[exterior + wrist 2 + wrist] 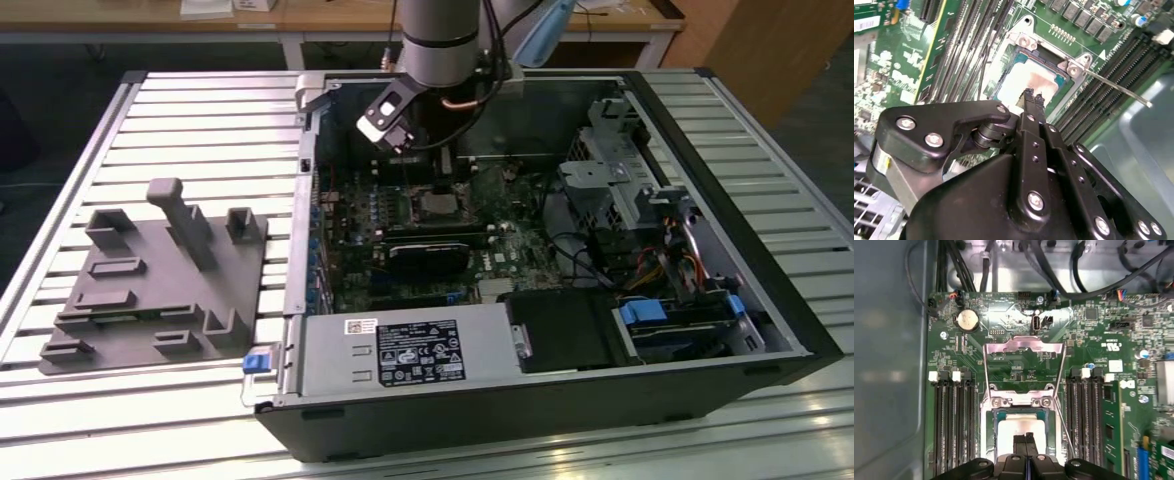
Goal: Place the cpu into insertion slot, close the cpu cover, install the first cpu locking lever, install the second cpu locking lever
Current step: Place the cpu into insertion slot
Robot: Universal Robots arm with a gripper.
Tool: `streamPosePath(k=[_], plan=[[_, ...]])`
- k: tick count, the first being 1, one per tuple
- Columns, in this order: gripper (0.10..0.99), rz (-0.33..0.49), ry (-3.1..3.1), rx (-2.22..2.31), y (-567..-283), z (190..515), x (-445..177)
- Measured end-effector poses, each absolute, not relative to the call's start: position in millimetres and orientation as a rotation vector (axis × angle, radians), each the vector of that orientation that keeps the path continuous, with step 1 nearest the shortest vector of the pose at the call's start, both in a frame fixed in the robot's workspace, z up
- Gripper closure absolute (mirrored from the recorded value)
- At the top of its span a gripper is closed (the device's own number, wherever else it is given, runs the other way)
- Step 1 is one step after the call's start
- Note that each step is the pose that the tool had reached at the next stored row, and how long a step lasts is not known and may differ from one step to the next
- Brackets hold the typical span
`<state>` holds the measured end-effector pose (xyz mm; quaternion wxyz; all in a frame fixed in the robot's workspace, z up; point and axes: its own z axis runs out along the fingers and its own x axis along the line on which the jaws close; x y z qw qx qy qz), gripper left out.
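In the second wrist view the black gripper (1034, 96) hides the near half of the insertion slot (1024, 39), and the gripper's own body is cut off at the edge. The jaws are closed against each other and grip nothing. Their tips stand just over the cpu (1019, 82); whether they touch it I cannot tell. The cpu lies flat inside the slot, a square plate of pale metal with a dull brownish smear on it. The slot has a bright metal rim with screws and sits in the green circuit board (1089, 335), between rows of long black memory slots (954, 425). In the first wrist view the cpu cover (1024, 346), a thin silvery frame with a large window, is open beyond the slot and not down on the cpu. A thin steel locking lever (1114, 87) points away from one corner of the slot. In the exterior view the arm (441, 40) reaches down into the open computer case (534, 410), which stands on a ribbed metal table (200, 110).
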<state>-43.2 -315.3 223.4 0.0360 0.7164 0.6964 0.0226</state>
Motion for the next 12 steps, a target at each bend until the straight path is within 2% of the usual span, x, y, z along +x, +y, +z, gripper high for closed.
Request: streamPosePath(k=[12], plan=[[0.980,0.070,2.138,2.201,-315.3,255.5,-43.2]])
